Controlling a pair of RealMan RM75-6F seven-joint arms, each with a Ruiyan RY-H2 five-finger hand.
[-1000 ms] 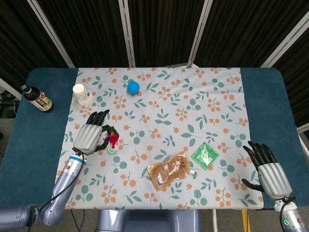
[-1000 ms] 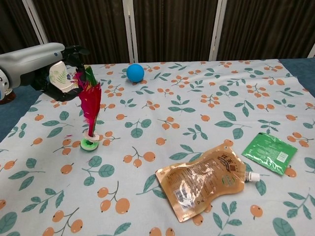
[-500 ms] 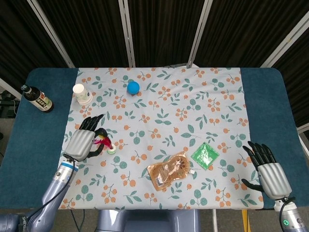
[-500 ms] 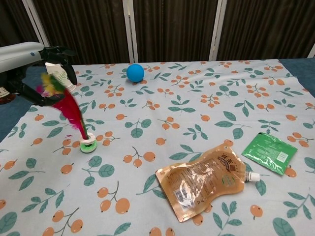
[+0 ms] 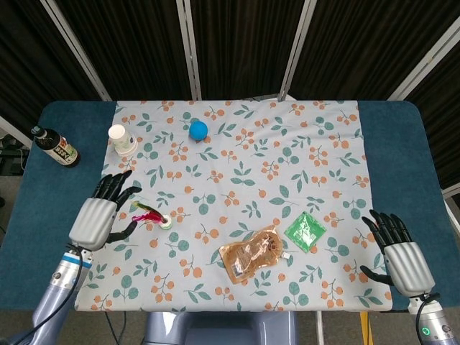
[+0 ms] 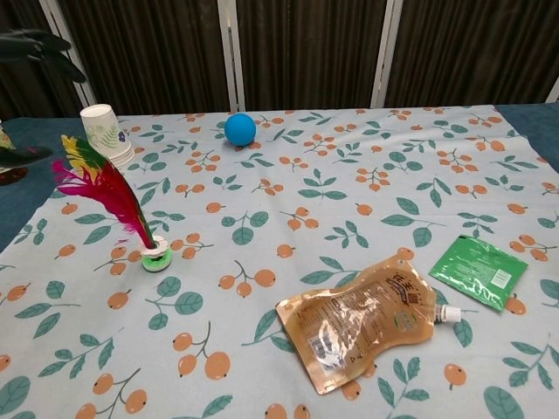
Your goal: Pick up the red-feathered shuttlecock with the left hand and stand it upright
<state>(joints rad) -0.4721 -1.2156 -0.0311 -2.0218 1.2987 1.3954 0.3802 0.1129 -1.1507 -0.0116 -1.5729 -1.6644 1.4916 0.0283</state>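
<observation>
Since half a second ago the left hand (image 5: 95,215) has drawn back toward the left edge of the tablecloth (image 5: 237,151) and let go of the feathers — its fingers (image 5: 115,184) are now spread apart and hold nothing, with only dark fingertips showing at the top left of the chest view. Just beside that hand, near the cloth's left edge, the red-feathered shuttlecock (image 6: 113,199) stands on its green and white base, feathers leaning away to the left rather than straight up; nothing touches it.

Above the front right corner of the table the right hand (image 5: 399,251) hovers palm down, fingers apart and empty, well apart from everything else.

A white paper cup (image 5: 121,139) stands near the cloth's far left corner, and a blue ball (image 5: 198,129) sits near the far edge, right of the cup. Toward the front edge lies a brown spouted pouch (image 5: 251,252), with a green sachet (image 5: 305,231) just beside it on the right. A dark bottle (image 5: 55,146) stands on the bare blue table, off the cloth's left edge.
</observation>
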